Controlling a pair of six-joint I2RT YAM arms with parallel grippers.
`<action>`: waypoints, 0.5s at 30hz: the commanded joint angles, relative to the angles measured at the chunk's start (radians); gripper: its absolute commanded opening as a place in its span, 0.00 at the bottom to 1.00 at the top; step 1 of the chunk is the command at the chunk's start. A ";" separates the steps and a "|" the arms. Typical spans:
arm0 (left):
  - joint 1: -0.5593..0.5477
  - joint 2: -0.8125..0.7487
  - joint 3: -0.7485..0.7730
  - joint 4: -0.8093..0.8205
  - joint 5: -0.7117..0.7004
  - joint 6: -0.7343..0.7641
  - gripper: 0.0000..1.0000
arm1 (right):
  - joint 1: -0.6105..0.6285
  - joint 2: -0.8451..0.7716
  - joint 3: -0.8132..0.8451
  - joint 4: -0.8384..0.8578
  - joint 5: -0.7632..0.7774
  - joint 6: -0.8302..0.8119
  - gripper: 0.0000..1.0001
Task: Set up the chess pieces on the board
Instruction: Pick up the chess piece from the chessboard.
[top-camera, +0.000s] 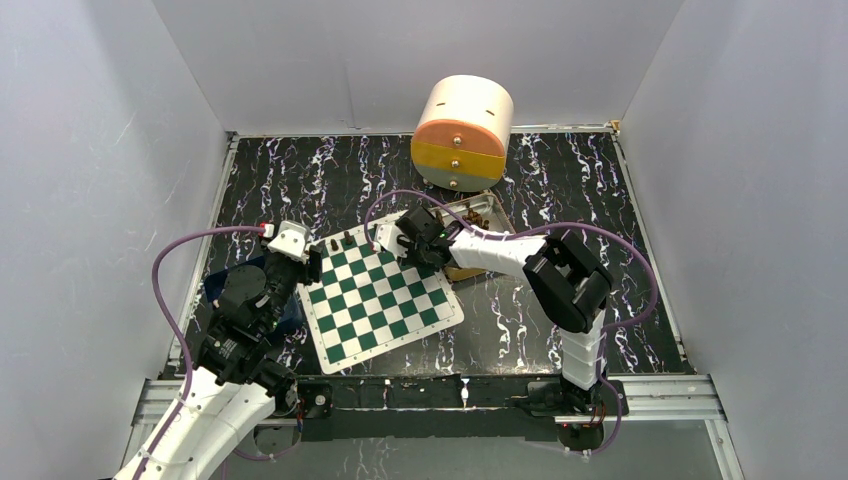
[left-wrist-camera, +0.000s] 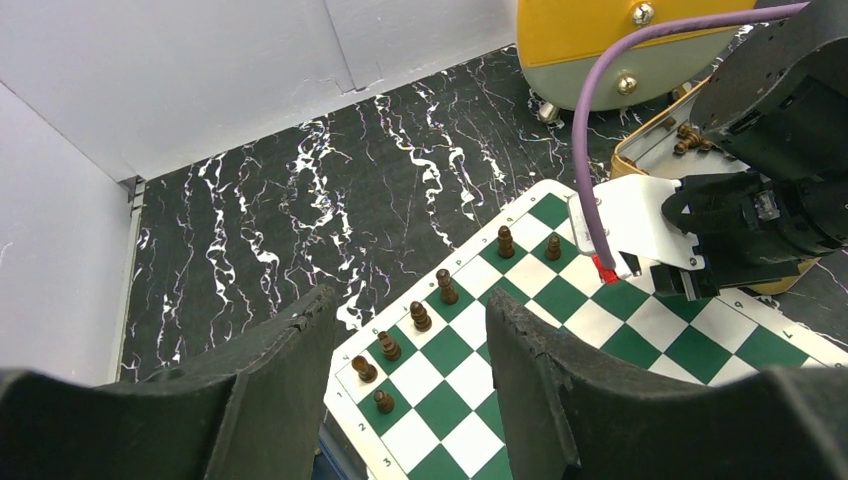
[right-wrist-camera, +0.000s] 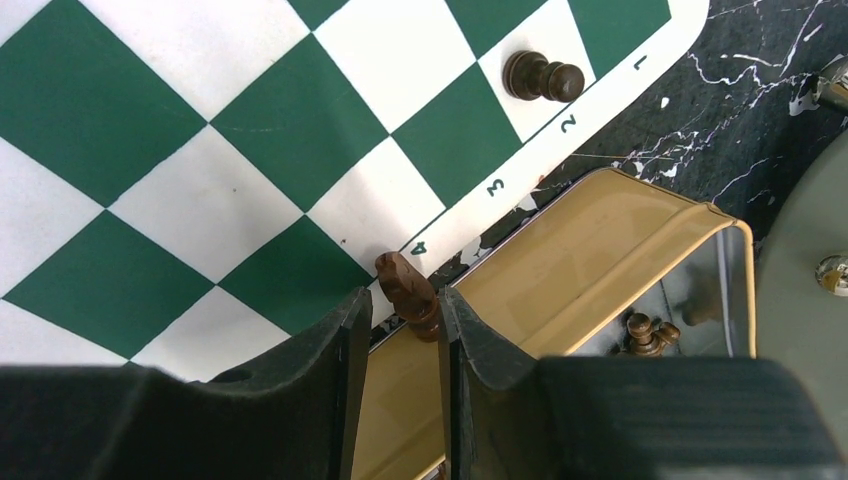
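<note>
Right end effector (right-wrist-camera: 400, 302) is open around a brown chessman (right-wrist-camera: 406, 285) low on its body. The piece leans a little between the fingers, its head poking out ahead of the fingertips. It is right at the board (right-wrist-camera: 150, 200) border by the numeral four, with the tan tray (right-wrist-camera: 600, 240) just beside it.

To do this well, I want to grip the piece and carry it inward until its base is over the middle of its square, not the printed border. Then I'd square up the wrist so the base meets the mat flat, lower until it touches, and only then ease the fingers apart. With that lean, letting go early would likely tip it. A single pawn (right-wrist-camera: 543, 77) stands near the numeral two, well clear of my path.

Left end effector (left-wrist-camera: 410, 305) is partly open with nothing between its fingers, hovering over the near corner of the board. Below it a row of chessmen (left-wrist-camera: 420, 316) runs along the edge, all upright.

Containers now. The tray shows at least one more piece (right-wrist-camera: 645, 335) lying inside, and the rest of its floor is hidden from me. The round drawer unit (top-camera: 462, 130) sits at the back of the tabletop (top-camera: 560, 180) with its drawers closed, so I cannot tell what is in it.
</note>
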 joint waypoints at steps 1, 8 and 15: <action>0.000 -0.005 0.006 0.019 -0.014 0.009 0.55 | 0.003 0.012 0.049 0.001 0.013 -0.016 0.39; 0.000 -0.010 0.006 0.014 -0.017 0.013 0.55 | 0.002 0.035 0.057 0.003 0.014 -0.021 0.39; 0.000 -0.002 0.008 0.007 -0.017 0.019 0.55 | 0.002 0.039 0.064 -0.021 0.017 -0.028 0.30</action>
